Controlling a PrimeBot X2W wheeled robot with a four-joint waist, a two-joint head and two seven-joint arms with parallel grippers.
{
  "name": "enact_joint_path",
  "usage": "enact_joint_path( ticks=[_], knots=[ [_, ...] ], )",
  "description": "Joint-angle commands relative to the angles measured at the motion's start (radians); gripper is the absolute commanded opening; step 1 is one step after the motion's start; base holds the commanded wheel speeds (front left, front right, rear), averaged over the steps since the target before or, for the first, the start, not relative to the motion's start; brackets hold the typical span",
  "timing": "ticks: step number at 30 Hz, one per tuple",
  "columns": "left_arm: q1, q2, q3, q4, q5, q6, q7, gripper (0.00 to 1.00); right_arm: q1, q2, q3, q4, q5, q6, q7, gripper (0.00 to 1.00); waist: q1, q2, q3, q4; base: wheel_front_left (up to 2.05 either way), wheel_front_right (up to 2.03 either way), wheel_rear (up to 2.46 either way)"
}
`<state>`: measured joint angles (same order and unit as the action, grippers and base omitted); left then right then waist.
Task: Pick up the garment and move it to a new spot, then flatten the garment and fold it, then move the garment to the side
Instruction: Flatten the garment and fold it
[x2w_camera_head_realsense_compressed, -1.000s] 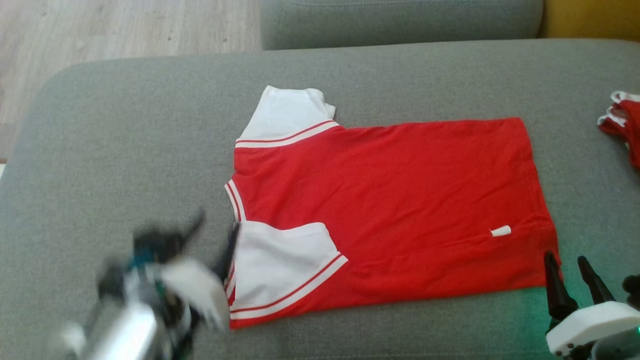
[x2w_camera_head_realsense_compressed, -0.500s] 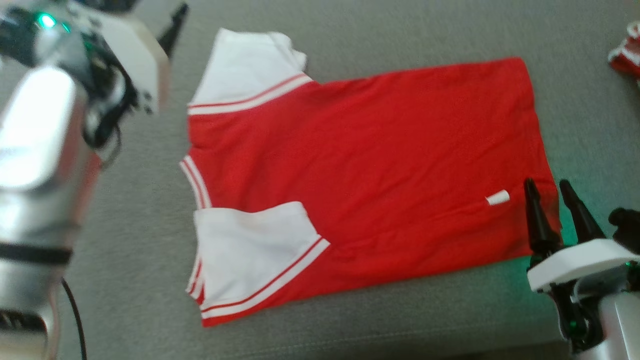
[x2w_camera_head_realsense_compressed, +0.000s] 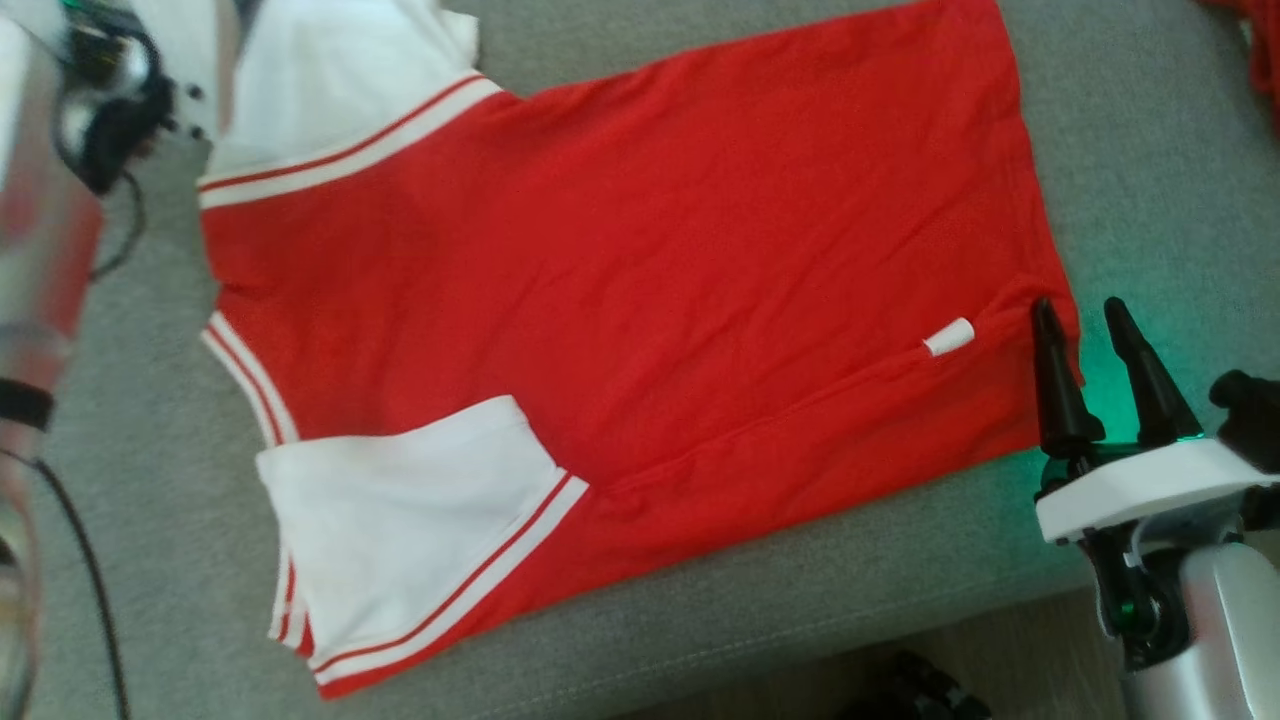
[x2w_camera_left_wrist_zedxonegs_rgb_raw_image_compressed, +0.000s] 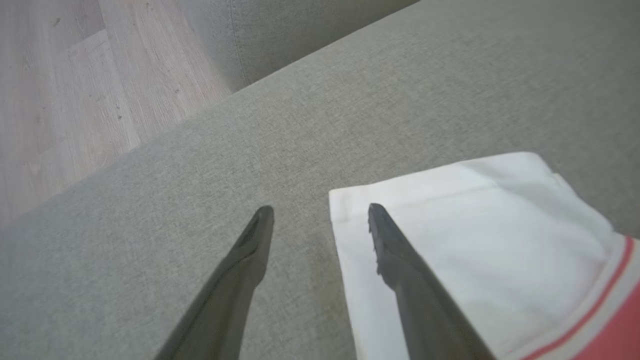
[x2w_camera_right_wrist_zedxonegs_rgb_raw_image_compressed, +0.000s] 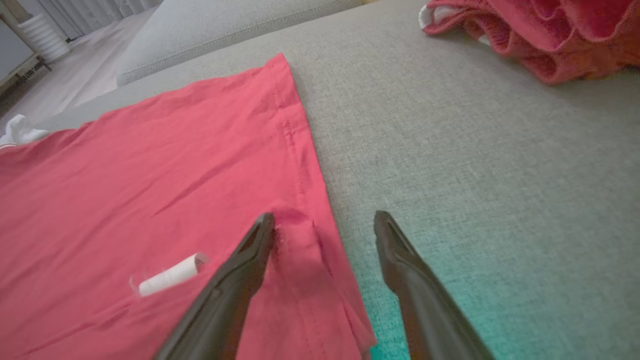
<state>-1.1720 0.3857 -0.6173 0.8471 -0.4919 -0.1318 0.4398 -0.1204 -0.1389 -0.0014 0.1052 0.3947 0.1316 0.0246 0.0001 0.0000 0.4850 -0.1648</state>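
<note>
Your left pincer (x2w_camera_left_wrist_zedxonegs_rgb_raw_image_compressed: 320, 215) has swung from the near sleeve up to the far one since a second ago (the head camera has tipped down too, so the whole picture slid). Its fingers stand wide apart and hold nothing: one is over the corner of the white sleeve (x2w_camera_left_wrist_zedxonegs_rgb_raw_image_compressed: 475, 240), and the other is over the grey sofa (x2w_camera_left_wrist_zedxonegs_rgb_raw_image_compressed: 400, 90). The garment (x2w_camera_head_realsense_compressed: 620, 250), a red shirt, lies flat on the sofa. Your right pincer (x2w_camera_head_realsense_compressed: 1077, 310) is wide apart too, at the shirt's bottom corner near the little white tag (x2w_camera_head_realsense_compressed: 948, 337). One finger tip is at the red hem and the other is over bare sofa. Another red cloth (x2w_camera_right_wrist_zedxonegs_rgb_raw_image_compressed: 540, 35) lies crumpled well apart from the shirt.
</note>
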Motion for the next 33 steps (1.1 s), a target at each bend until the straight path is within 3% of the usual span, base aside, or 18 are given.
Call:
enact_joint_path(
  ticks=[1, 5, 22, 23, 25, 27, 28, 33],
  knots=[
    [-0.066, 0.064, 0.023, -0.02, -0.003, 0.001, 0.002, 1.0, -0.017, -0.006, 0.021, -0.034, -0.001, -0.001, -0.013, 1.0, -0.0001, 0.0, 0.022, -0.021, 0.0, 0.0, 0.0],
    [-0.103, 0.094, -0.02, 0.024, -0.013, 0.001, -0.001, 1.0, -0.028, 0.0, 0.029, -0.027, -0.001, -0.001, -0.024, 1.0, -0.0001, 0.0, 0.035, -0.038, 0.0, 0.0, 0.0],
    [-0.146, 0.12, -0.159, 0.069, -0.108, 0.001, 0.065, 1.0, -0.055, 0.008, 0.044, -0.001, 0.007, -0.001, -0.045, 1.0, -0.0001, 0.0, 0.065, -0.076, 0.0, 0.0, 0.0],
    [-0.146, 0.123, -0.169, 0.066, -0.119, 0.001, 0.077, 0.88, -0.056, 0.008, 0.044, 0.001, 0.008, -0.001, -0.046, 1.0, -0.0001, 0.0, 0.065, -0.078, 0.0, 0.0, 0.0],
    [-0.147, 0.131, -0.19, 0.059, -0.138, 0.001, 0.103, 0.48, -0.056, 0.008, 0.042, 0.004, 0.008, -0.001, -0.048, 1.0, -0.0001, 0.0, 0.064, -0.081, 0.0, 0.0, 0.0],
    [-0.149, 0.141, -0.208, 0.052, -0.152, 0.001, 0.123, 0.29, -0.058, 0.009, 0.04, 0.005, 0.008, -0.001, -0.05, 1.0, -0.0001, 0.0, 0.062, -0.085, 0.0, 0.0, 0.0],
    [-0.149, 0.145, -0.215, 0.049, -0.162, 0.001, 0.134, 0.0, -0.058, 0.01, 0.04, 0.005, 0.008, -0.001, -0.05, 1.0, -0.0001, 0.0, 0.061, -0.087, 0.0, 0.0, 0.0],
    [-0.148, 0.164, -0.241, 0.029, -0.213, 0.001, 0.177, 0.0, -0.061, 0.013, 0.04, 0.005, 0.009, -0.001, -0.05, 1.0, -0.0001, 0.0, 0.059, -0.092, 0.0, 0.0, 0.0]
  ],
)
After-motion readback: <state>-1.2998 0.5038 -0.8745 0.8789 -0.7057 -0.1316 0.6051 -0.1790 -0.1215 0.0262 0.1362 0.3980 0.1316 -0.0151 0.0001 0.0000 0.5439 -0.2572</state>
